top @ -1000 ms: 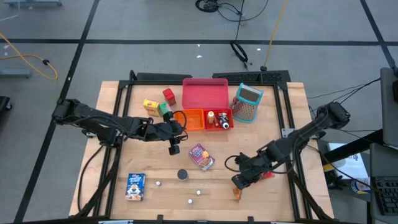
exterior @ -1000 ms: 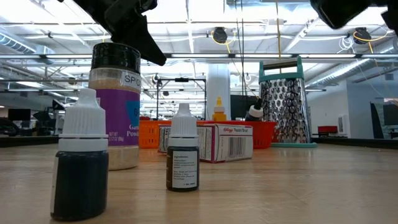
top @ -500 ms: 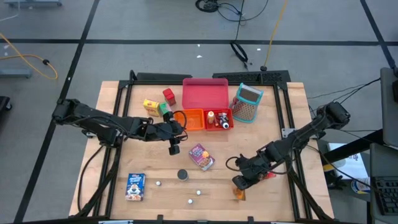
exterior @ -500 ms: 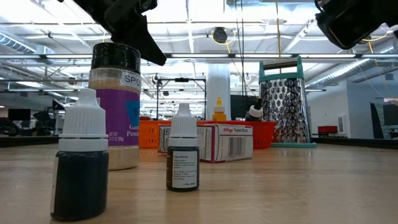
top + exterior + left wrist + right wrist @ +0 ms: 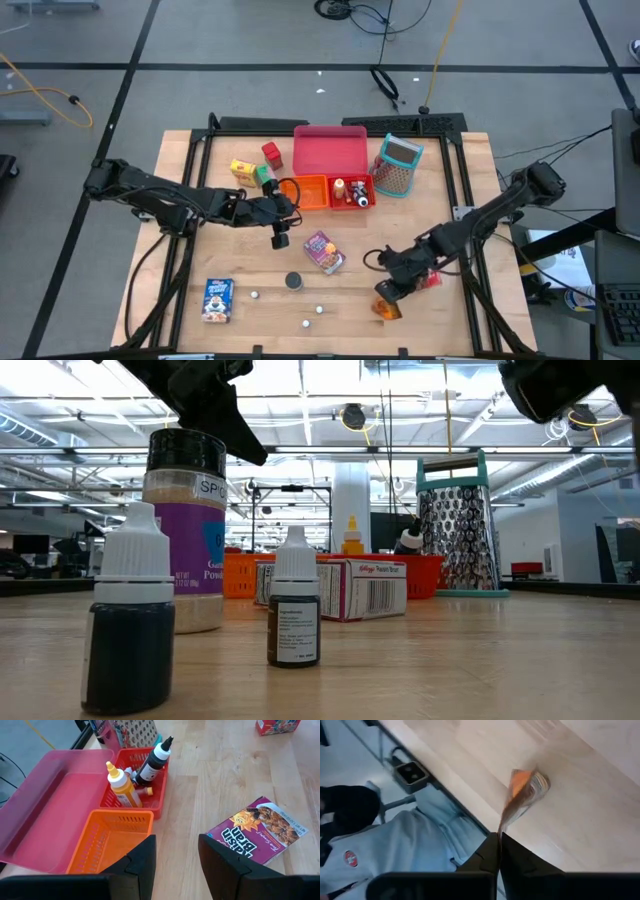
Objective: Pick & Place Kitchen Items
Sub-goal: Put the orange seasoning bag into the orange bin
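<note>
Right pincer [image 5: 388,299] has lifted its orange packet [image 5: 386,308]; purple box [image 5: 260,831] reads "Raisin Bran".

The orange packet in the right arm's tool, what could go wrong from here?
1. The right tool pinches the orange packet only by a thin edge in the right wrist view, so it may slip out.
2. The packet hangs near the table's front edge, so a drop could send it off the table.
3. Small white-capped bottles stand nearby and could be knocked over.
</note>
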Robot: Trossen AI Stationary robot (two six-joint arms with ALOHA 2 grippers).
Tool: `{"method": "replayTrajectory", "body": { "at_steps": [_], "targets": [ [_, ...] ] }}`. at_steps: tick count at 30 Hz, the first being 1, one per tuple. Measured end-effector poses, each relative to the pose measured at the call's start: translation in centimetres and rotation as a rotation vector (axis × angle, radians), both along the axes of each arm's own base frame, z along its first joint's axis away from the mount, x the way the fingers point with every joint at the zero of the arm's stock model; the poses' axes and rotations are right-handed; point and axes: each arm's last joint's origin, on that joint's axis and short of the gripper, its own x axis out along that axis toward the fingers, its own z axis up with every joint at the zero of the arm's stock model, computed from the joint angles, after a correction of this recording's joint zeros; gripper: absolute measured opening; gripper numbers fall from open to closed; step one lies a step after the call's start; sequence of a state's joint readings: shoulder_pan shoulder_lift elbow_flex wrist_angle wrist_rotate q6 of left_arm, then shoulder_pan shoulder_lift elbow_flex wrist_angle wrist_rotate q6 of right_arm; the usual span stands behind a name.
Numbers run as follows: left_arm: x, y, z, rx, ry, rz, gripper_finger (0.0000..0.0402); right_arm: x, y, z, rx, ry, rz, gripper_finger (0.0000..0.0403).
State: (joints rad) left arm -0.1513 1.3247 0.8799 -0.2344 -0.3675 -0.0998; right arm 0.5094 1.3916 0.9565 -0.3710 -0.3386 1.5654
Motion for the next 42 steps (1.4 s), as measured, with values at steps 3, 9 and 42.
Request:
{"method": "replayTrajectory", "body": {
  "at_steps": [3, 9, 42],
  "targets": [
    [0.0, 0.0, 0.0, 0.000, 0.000, 0.000, 0.0150, -0.1, -0.8, 0.8, -0.002, -0.048, 0.002, 0.0001],
    [0.0, 0.0, 0.0, -0.001, -0.003, 0.000, 0.0150, -0.1, -2.8, 2.3, -0.038, -0.159, 0.002, 0.0001],
    [0.4, -0.1, 0.6, -0.011, -0.077, 0.000, 0.0150, 6.2, -17.0, 4.1, -0.703, -0.936, 0.090, 0.0000]
  ]
}}
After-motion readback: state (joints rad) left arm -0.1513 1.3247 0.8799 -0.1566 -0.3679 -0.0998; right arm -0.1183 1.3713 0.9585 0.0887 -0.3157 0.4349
